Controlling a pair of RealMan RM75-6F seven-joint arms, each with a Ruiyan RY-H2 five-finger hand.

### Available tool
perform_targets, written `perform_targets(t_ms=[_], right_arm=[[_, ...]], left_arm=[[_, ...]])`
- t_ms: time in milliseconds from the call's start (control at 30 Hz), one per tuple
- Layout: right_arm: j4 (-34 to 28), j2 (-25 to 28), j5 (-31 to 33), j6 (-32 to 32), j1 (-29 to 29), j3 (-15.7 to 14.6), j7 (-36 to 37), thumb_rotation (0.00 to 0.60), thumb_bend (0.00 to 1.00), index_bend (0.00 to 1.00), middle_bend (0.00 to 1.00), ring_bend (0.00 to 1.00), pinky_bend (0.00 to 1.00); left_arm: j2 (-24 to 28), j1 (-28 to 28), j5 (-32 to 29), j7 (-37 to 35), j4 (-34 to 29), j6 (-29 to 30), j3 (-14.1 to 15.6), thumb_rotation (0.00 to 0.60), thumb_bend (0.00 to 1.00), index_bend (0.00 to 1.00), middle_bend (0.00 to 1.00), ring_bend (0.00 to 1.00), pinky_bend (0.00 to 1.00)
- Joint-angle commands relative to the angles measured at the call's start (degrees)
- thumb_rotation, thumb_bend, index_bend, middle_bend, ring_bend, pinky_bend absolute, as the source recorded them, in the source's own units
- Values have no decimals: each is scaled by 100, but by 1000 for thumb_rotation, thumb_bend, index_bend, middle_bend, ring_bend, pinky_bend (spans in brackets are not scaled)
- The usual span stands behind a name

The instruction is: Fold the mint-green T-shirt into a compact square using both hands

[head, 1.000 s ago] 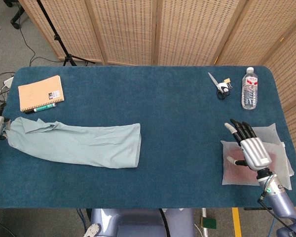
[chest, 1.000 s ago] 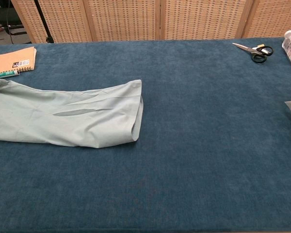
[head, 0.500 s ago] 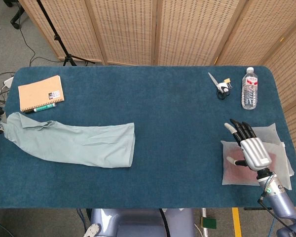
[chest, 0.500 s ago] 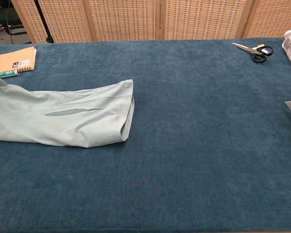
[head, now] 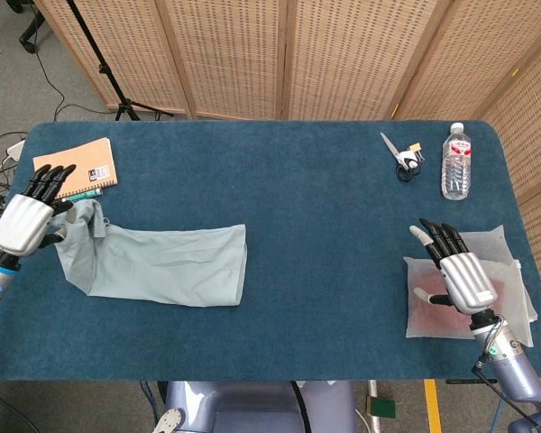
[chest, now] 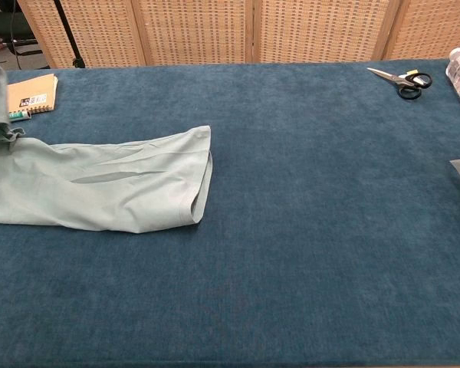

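Observation:
The mint-green T-shirt (head: 171, 266) lies as a long narrow band on the left half of the blue table, its right end flat near the middle. My left hand (head: 32, 216) holds the shirt's left end raised off the table beside the notebook, fingers pointing away from me. In the chest view the T-shirt (chest: 100, 184) climbs out of frame at the top left, and neither hand shows there. My right hand (head: 455, 271) hovers open and empty far to the right, above a white sheet.
A tan notebook (head: 81, 167) with a green pen (head: 79, 195) lies at the back left, just beyond my left hand. Scissors (head: 402, 161) and a water bottle (head: 456, 162) sit at the back right. The white sheet (head: 505, 248) with something pink on it lies under my right hand.
The shirt first slid left across the table. My left hand has since come into view, lifting the shirt's left end up and inward. The right hand has not moved.

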Motion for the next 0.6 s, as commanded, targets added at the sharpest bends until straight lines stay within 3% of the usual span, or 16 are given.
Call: perform_targets(t_ms=[33, 333, 600], right_arm=[[-9, 11, -5, 12, -4, 1, 17, 600, 0, 0, 0, 0, 0], [-13, 73, -3, 58, -24, 17, 168, 600, 0, 0, 0, 0, 0], [-10, 95, -3, 69, -31, 21, 227, 600, 0, 0, 0, 0, 0]], left_arm=[[-103, -266, 236, 447, -370, 118, 126, 600, 694, 747, 0, 0, 0], [-369, -843, 686, 1823, -1312, -109, 320, 600, 693, 747, 0, 0, 0], [-504, -1072, 825, 2461, -1922, -374, 351, 600, 691, 747, 0, 0, 0]])
